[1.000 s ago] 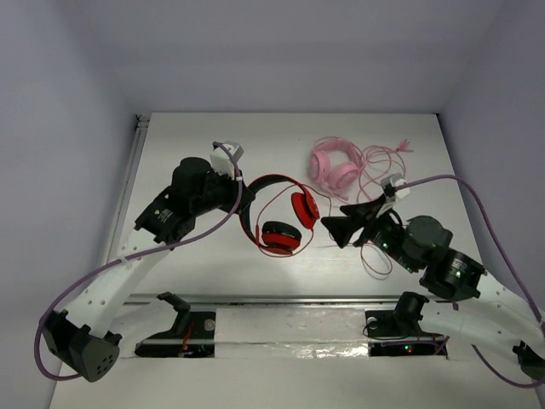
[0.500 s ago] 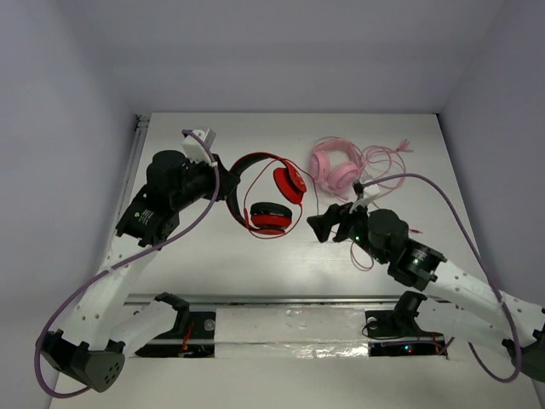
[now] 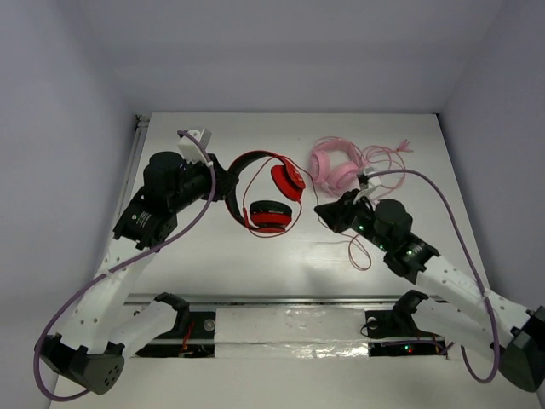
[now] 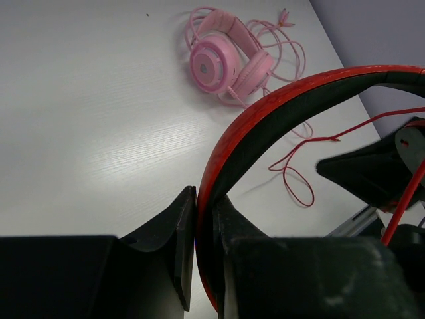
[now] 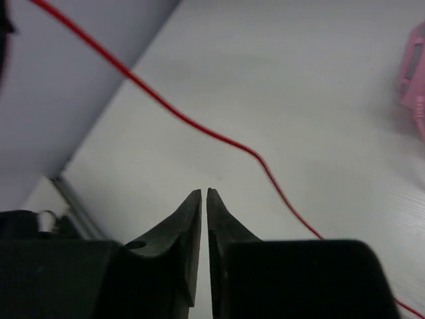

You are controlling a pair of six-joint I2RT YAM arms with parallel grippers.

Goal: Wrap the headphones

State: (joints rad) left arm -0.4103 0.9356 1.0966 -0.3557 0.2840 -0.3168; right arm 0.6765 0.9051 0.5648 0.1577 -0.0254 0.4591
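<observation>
The red headphones (image 3: 287,181) hang well above the table left of centre, one cup over the other. My left gripper (image 3: 227,182) is shut on their headband; in the left wrist view the red and black headband (image 4: 265,119) runs down between the fingers (image 4: 179,232). The thin red cable (image 3: 358,252) trails right and loops on the table. My right gripper (image 3: 324,211) sits just right of the cups, shut with nothing between its tips (image 5: 203,193). The cable (image 5: 199,126) passes beyond those tips, untouched.
Pink headphones (image 3: 334,166) with a tangled pink cable (image 3: 385,157) lie at the back right, close behind my right gripper; they also show in the left wrist view (image 4: 222,63). A metal rail (image 3: 289,300) runs along the near table edge.
My left gripper carried the red headphones left and a little back. My right arm swung left toward the cups, and its jaws went from open to shut without catching the cable.
</observation>
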